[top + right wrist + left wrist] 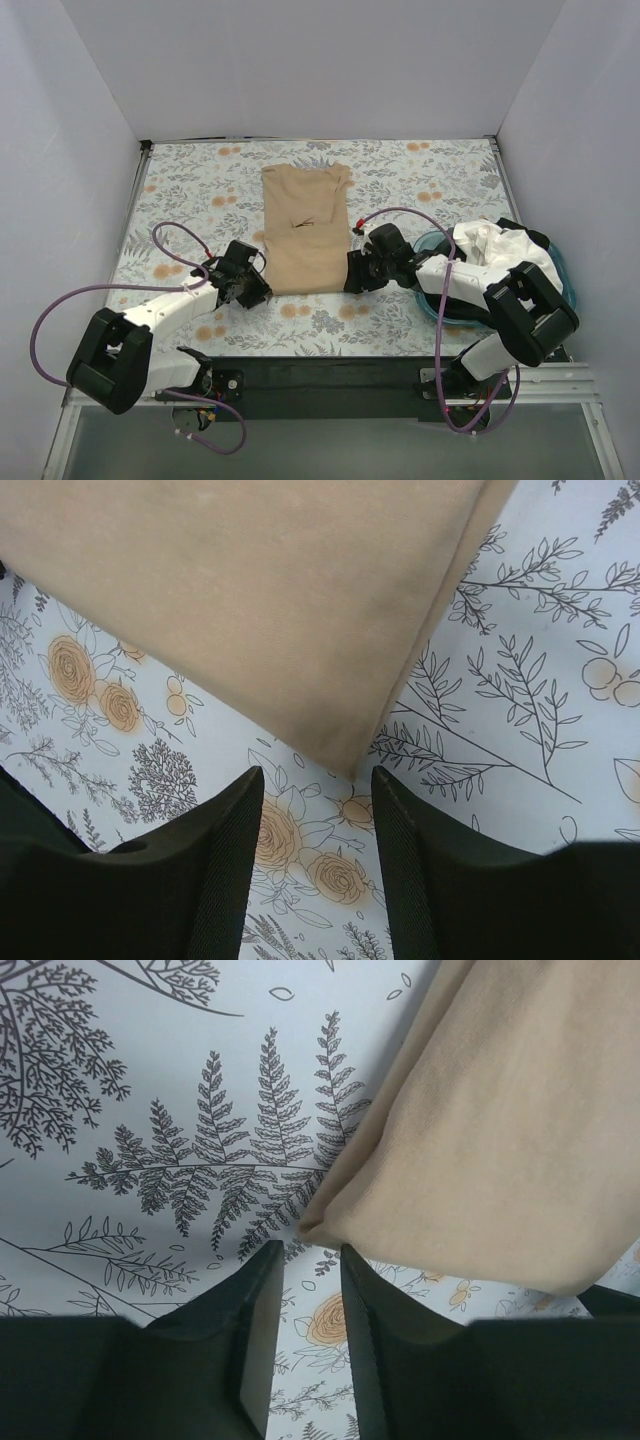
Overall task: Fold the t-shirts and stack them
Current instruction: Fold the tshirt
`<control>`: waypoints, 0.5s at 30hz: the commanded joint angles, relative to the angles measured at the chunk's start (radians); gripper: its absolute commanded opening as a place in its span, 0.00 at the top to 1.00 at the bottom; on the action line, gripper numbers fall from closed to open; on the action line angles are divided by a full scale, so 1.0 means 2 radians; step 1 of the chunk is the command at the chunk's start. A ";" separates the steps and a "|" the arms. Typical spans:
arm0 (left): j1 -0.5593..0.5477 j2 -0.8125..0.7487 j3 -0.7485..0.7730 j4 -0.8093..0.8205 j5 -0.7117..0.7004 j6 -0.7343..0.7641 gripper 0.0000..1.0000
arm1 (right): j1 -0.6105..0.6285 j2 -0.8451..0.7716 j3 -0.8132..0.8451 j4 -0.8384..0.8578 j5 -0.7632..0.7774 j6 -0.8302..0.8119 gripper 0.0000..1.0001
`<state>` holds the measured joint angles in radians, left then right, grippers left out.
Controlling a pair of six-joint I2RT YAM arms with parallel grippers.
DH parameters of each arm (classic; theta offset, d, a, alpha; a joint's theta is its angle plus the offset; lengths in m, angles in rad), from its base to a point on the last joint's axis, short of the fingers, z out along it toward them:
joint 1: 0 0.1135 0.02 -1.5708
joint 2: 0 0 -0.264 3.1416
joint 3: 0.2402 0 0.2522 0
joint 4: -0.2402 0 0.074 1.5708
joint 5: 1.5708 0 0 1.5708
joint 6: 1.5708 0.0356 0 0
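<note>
Tan t-shirt (305, 225) corners before left gripper (310, 1252), right gripper (318, 774)

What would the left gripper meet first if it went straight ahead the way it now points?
Most likely the near corner of the tan t-shirt, which lies just ahead of the left gripper in its wrist view. Depth is unclear, so it could touch the tablecloth first.

I work in a lab-style test booth: plain white walls (330, 60) rise beyond my left gripper (308, 1252), a flower-print table (200, 180) beneath it.
</note>
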<state>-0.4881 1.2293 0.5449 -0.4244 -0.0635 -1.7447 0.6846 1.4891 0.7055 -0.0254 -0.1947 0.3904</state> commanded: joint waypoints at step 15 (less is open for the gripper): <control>-0.002 0.044 0.001 0.020 -0.013 0.008 0.82 | -0.001 0.024 -0.001 0.021 -0.017 -0.009 0.62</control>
<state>-0.4881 1.2812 0.5510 -0.3733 -0.0666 -1.7428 0.6846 1.5265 0.7036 -0.0185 -0.2115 0.3859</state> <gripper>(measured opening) 0.202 0.386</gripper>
